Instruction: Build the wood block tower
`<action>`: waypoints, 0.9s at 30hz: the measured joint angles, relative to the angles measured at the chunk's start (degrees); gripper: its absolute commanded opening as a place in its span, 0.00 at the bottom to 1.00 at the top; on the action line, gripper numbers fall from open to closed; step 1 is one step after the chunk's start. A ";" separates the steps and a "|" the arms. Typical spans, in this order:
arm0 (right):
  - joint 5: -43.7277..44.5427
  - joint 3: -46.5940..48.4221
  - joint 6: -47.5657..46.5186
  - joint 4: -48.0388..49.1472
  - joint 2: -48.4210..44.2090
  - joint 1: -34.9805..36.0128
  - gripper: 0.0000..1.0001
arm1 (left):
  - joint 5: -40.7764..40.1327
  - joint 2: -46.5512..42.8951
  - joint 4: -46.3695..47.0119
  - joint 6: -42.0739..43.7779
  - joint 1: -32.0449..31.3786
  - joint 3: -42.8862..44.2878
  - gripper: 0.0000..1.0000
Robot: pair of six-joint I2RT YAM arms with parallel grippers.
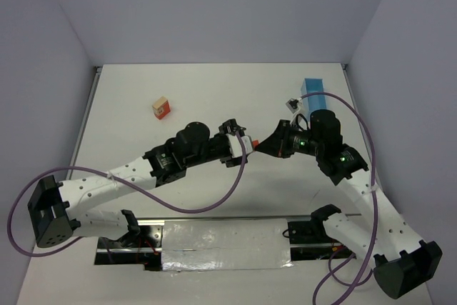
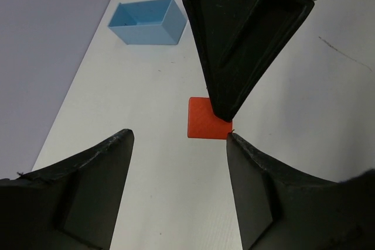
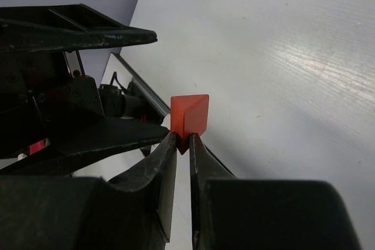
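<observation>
A short stack (image 1: 161, 108), a tan piece on a red-orange block, stands on the table at the back left. My right gripper (image 3: 183, 139) is shut on a red-orange wedge (image 3: 188, 116) and holds it above the table near the middle. In the left wrist view the wedge (image 2: 202, 122) shows just beyond my left gripper (image 2: 179, 134), which is open with only bare table between its fingers. In the top view the left gripper (image 1: 239, 142) and the right gripper (image 1: 258, 145) meet tip to tip, the wedge (image 1: 251, 143) between them.
A light blue rectangular box (image 1: 314, 94) lies at the back right, also in the left wrist view (image 2: 149, 21). The small white and black object (image 1: 293, 103) near the box in the top view is my right wrist camera. Purple cables loop around both arms. White walls close the table on three sides.
</observation>
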 measured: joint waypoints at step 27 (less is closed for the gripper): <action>1.51 1.99 -0.44 -1.55 -0.66 -0.26 0.04 | 3.04 3.80 0.31 -1.77 -0.44 1.60 0.56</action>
